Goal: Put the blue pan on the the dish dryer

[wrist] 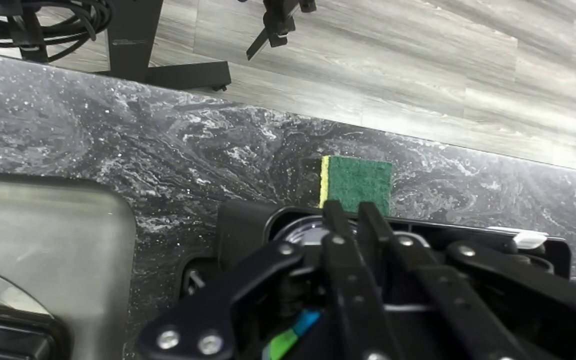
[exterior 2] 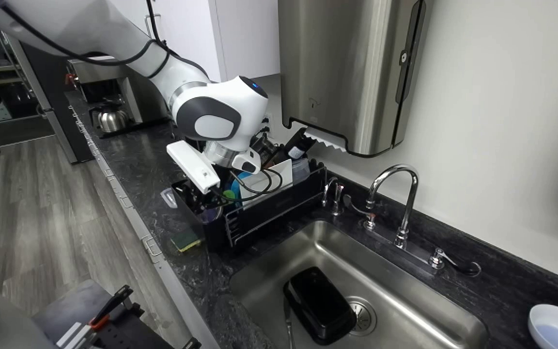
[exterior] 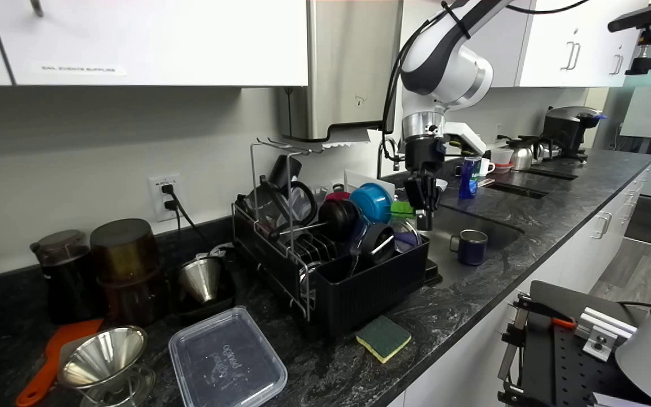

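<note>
Plenty of light! In an exterior view the cupboard (exterior: 156,42) gleams between ten and eleven o'clock, soft shadow on the wall (exterior: 105,141) beneath; in an exterior view glare streaks the dispenser (exterior 2: 347,72) at one, the sink (exterior 2: 371,281) at five. Wrist view: floor (wrist: 408,100) shining at two, gripper (wrist: 351,207) dark, blurry at four.

I see the pan (exterior: 372,202), round and bright blue, lying tilted in the rack (exterior: 277,263), which stands black and crowded

My fingers (wrist: 336,220) and the dish dryer (exterior: 370,294) are black, the mid-frame pan (exterior: 372,202) bright blue, the dark counter (exterior: 444,305) grey-swirled.
</note>
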You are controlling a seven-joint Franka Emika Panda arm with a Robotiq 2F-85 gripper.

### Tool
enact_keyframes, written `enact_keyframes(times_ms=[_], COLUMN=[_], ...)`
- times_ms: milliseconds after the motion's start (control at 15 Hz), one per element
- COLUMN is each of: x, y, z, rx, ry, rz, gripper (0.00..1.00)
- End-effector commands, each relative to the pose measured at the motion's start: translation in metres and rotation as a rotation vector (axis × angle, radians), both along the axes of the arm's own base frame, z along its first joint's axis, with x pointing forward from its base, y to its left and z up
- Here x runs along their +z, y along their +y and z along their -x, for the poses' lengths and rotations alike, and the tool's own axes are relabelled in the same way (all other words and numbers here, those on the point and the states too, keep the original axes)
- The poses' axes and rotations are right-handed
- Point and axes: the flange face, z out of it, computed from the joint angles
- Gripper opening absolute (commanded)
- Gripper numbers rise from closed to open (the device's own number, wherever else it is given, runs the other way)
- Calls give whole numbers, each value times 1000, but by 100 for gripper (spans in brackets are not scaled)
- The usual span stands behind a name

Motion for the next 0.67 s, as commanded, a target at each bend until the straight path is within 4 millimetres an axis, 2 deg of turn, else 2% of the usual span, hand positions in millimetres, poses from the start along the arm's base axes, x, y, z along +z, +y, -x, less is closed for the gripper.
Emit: enact_keyframes(times_ms=[0, 467, 600], x=[2, 11, 20], y=[3, 6, 9], z=[2, 14, 20], rx=[-5, 30, 44], ry=[13, 86, 115], rz=[-14, -66, -95], gripper=[44, 95, 100])
